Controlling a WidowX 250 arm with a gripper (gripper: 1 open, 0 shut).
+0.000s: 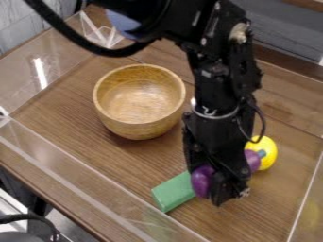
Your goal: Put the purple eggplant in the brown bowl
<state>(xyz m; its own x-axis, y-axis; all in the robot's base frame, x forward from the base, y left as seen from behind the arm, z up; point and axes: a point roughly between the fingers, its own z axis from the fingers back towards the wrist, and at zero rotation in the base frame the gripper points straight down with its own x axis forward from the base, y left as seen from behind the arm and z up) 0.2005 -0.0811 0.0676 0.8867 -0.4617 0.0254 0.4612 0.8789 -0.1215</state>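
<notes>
Looks like the gripper [217, 197] has the purple eggplant [202, 180] pinched by the green block [175, 192], so I'd lift straight up before swinging far-left to the brown bowl [139, 100]. Arm's reaching in from the far side, fingers pointing down.

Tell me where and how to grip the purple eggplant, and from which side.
The gripper probably came down from above onto the bulbous end of the eggplant: that rounded part shows at the fingers, beside the green block. The eggplant is already held and being lifted off the table, and a top approach looks best, though the gripper hides much of its shape.
</notes>
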